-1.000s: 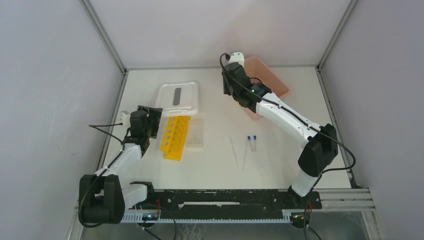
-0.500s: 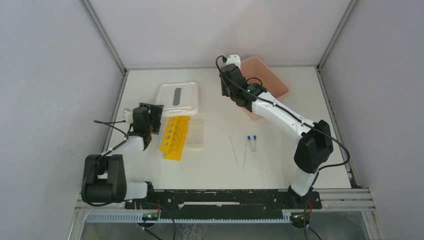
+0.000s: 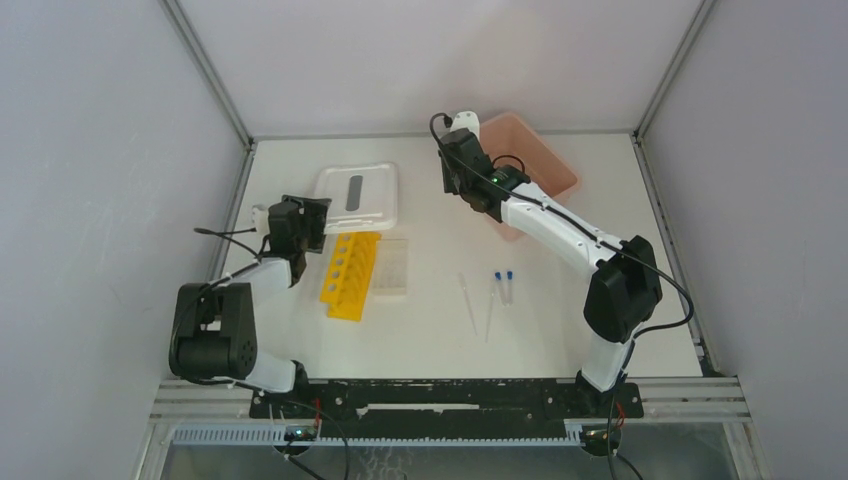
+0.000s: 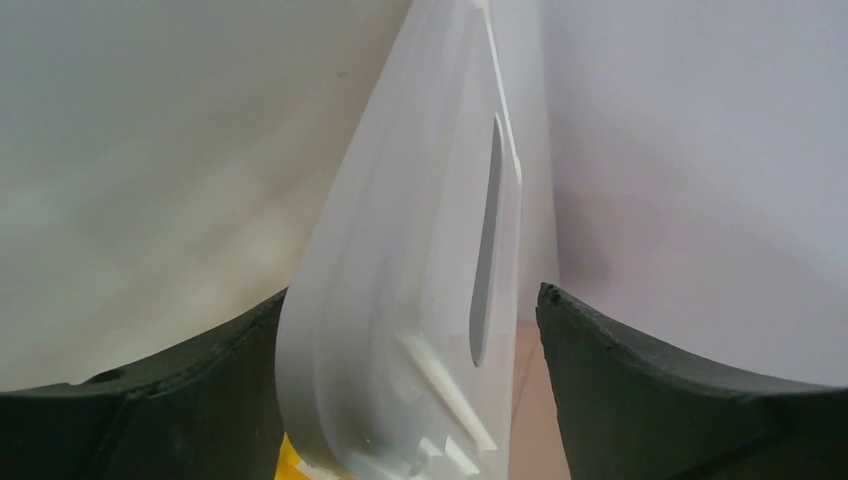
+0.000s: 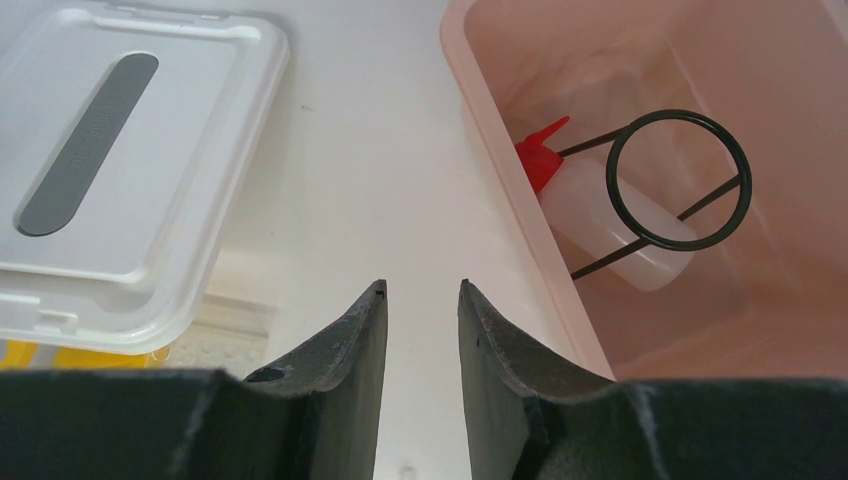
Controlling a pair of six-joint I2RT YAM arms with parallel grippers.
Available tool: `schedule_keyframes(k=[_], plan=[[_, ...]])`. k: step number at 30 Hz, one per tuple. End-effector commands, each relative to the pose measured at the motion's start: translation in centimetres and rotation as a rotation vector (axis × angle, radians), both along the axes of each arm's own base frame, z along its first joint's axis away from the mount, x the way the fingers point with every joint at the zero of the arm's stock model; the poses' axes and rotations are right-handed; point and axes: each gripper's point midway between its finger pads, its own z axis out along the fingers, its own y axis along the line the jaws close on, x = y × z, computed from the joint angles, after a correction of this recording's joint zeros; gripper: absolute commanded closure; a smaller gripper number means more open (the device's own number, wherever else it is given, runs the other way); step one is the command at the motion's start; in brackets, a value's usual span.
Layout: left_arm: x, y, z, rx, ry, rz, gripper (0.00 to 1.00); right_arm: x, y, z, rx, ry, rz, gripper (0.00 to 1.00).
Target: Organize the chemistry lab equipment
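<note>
Our left gripper (image 3: 308, 215) just swung over the white plastic lid with the grey slot (image 3: 375, 200), fingers wide either side of its edge, nothing clamped. Meanwhile the right gripper (image 5: 422, 290) hangs part-open, empty. The red-nozzled translucent squeeze bottle (image 5: 600, 215) lies in the pink tub (image 5: 700, 60), so we reckon lid's next.

A red-nozzled squeeze bottle (image 5: 588, 212) lies inside the pink tub (image 5: 650, 50).
</note>
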Motion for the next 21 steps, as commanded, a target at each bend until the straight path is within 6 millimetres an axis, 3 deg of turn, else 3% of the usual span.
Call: schedule_keyframes(k=[1, 3, 9, 14, 18, 21], plan=[[1.3, -0.8, 2.1, -0.049, -0.093, -0.032, 0.18, 0.9, 0.2, 2.7, 0.048, -0.07, -0.002, 0.61], [1.0, -1.0, 2.0, -0.06, -0.107, -0.039, 0.27, 0.7, 0.2, 2.7, 0.05, -0.069, -0.002, 0.61], [0.7, -1.5, 2.5, -0.074, -0.145, -0.059, 0.71, -0.1, 0.0, 2.7, 0.05, -0.066, -0.005, 0.61], [0.3, -1.6, 2.7, -0.074, -0.15, -0.062, 0.83, -0.7, -0.4, 2.6, 0.047, -0.063, -0.013, 0.61], [0.1, -1.6, 3.1, -0.06, -0.16, -0.069, 0.98, -1.1, -0.5, 2.9, 0.043, -0.067, -0.016, 0.61], [0.3, -1.6, 4.3, -0.049, -0.194, -0.074, 1.0, -1.3, -0.4, 3.1, 0.043, -0.071, -0.018, 0.62]])
